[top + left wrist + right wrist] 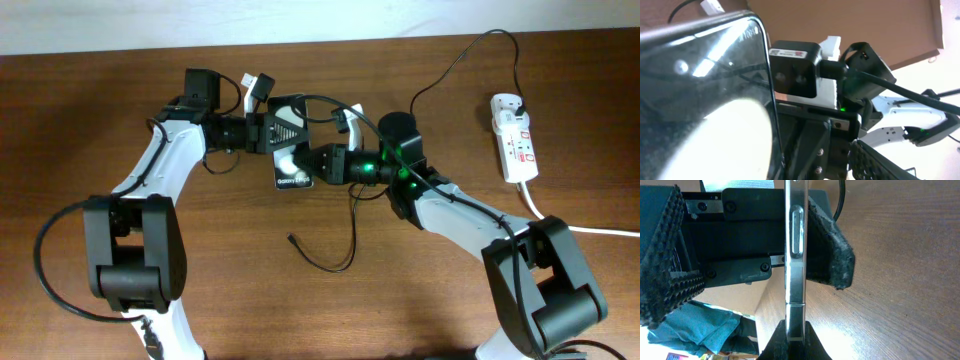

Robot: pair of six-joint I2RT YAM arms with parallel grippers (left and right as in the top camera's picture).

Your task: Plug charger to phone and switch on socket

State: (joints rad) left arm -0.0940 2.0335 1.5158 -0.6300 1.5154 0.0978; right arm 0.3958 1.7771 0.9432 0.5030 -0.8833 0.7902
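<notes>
the right gripper (318, 166) was clenched on the phone (291, 172) edge, at mid-table (420, 290). the left gripper (286, 132) stood released around the phone, one pad touching it. the charger (351, 235) lay near, the socket (514, 138) well apart.

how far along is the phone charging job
Nothing is finished yet. In hand: the right gripper is shut on the phone, with the left gripper open around it. To do: the cable tip lies loose on the table, and the power strip sits untouched.
</notes>
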